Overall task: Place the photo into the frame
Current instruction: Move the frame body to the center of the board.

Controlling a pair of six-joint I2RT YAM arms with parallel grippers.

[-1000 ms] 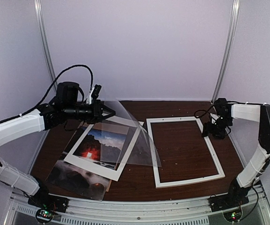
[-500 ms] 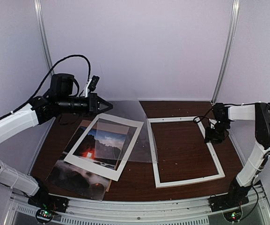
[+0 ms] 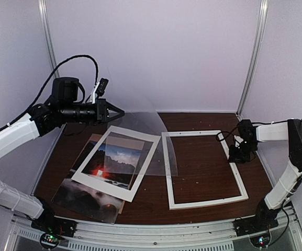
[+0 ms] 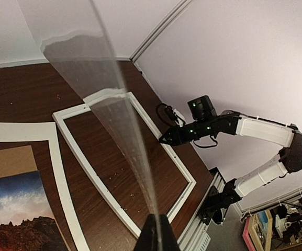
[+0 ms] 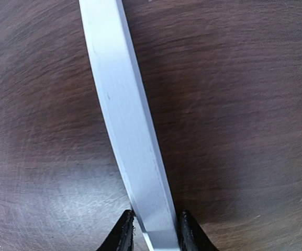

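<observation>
Two robot arms over a brown table (image 3: 203, 162), left gripper (image 3: 118, 112) raised, pinched shut on a clear sheet (image 3: 145, 125), right gripper (image 3: 239, 155) clamped across the frame (image 3: 167, 172) at its right rail, the photo (image 3: 114, 162) flat at left under a white mat (image 3: 103, 188).

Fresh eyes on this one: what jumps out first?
The clear sheet stands out first, pinched at one edge by the left gripper and held up over the back left of the table. On the right, the right gripper pinches the right rail of the empty white frame. At the near left the sunset photo lies flat under a white mat.
</observation>
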